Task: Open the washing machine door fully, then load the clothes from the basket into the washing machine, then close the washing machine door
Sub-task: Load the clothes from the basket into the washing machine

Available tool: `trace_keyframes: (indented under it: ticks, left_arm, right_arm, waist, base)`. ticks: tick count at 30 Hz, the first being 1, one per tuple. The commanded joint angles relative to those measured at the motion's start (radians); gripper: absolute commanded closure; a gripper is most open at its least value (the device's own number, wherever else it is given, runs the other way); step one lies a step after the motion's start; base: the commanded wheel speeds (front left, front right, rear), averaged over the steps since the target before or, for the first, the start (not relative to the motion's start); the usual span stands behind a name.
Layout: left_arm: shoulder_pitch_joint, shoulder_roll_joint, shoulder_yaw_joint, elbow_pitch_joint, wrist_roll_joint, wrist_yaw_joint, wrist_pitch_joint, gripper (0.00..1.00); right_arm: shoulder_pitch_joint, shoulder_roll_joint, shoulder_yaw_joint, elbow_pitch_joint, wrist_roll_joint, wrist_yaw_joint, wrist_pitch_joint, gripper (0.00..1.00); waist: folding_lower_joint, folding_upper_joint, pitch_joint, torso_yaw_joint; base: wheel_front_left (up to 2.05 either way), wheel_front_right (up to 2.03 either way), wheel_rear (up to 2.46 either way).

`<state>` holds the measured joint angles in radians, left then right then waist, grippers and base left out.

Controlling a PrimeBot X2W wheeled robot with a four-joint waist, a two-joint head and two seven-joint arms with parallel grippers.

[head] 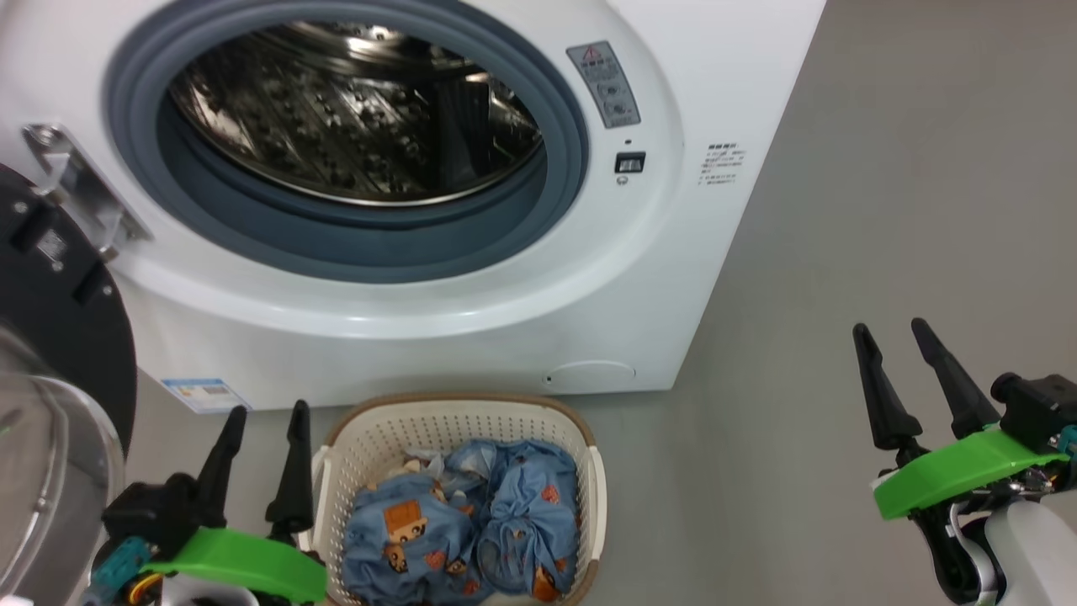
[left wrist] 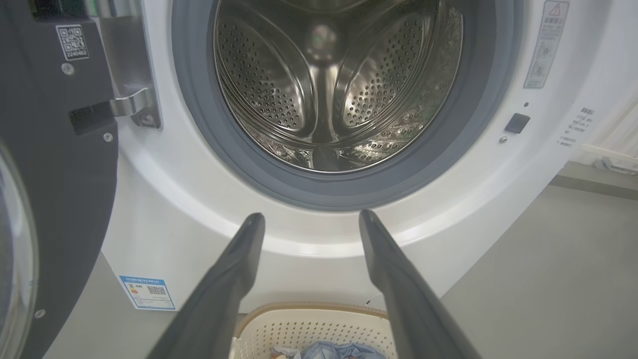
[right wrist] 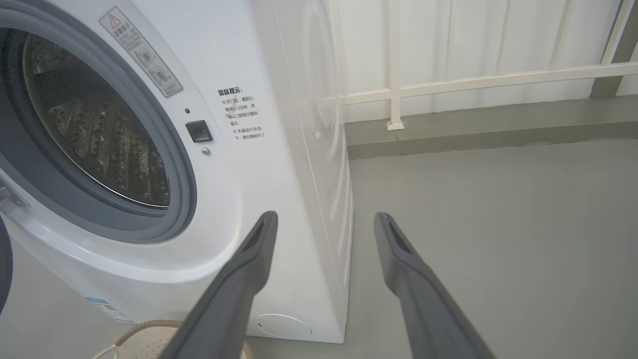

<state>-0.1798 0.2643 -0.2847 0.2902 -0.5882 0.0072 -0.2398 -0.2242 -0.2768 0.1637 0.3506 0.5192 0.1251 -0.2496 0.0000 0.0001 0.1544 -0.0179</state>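
Both stood open and empty: the left gripper point(head: 269, 408) pointed at the washing machine point(head: 421, 311), with the basket point(head: 458, 400) of clothes point(head: 471, 513) just to its right. The right gripper point(head: 889, 326) pointed past the machine's corner.

The left gripper point(head: 268, 407) holds its two dark fingers spread wide apart, with the tips leaning a little to the right in the head view. Just behind the jaws sits a green wrist cover point(head: 244, 562). The right gripper point(head: 889, 325) is spread just as wide, its fingers leaning slightly left. Behind its jaws a second green cover point(head: 951, 471) meets the pale forearm point(head: 1031, 539).
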Motion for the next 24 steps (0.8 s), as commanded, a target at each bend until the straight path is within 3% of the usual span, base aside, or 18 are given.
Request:
trace_keyframes:
  ticks: [1,13,24]
  left_arm:
    - [-0.049,0.018,0.028,-0.008,-0.001,-0.007,0.000,0.00]
    - [-0.193,-0.007,-0.041,0.176,0.000,-0.079,0.034,0.00]
    - [-0.324,-0.020,-0.130,0.360,0.049,-0.107,0.091,0.00]
  right_arm:
    - [-0.036,-0.010,0.010,-0.023,-0.018,0.006,-0.012,0.00]
    - [-0.096,0.033,-0.013,-0.042,-0.041,0.006,-0.012,0.00]
    - [-0.141,0.063,-0.027,-0.056,-0.052,0.006,-0.012,0.00]
  waist:
    - [0.0000,-0.0001,0.049,-0.006]
    - [0.0000,-0.0001,0.224,-0.045]
    - [0.0000,-0.0001,0.355,-0.078]
  base:
    - [0.00,0.00,0.00]
    - [0.00,0.00,0.00]
    - [0.00,0.00,0.00]
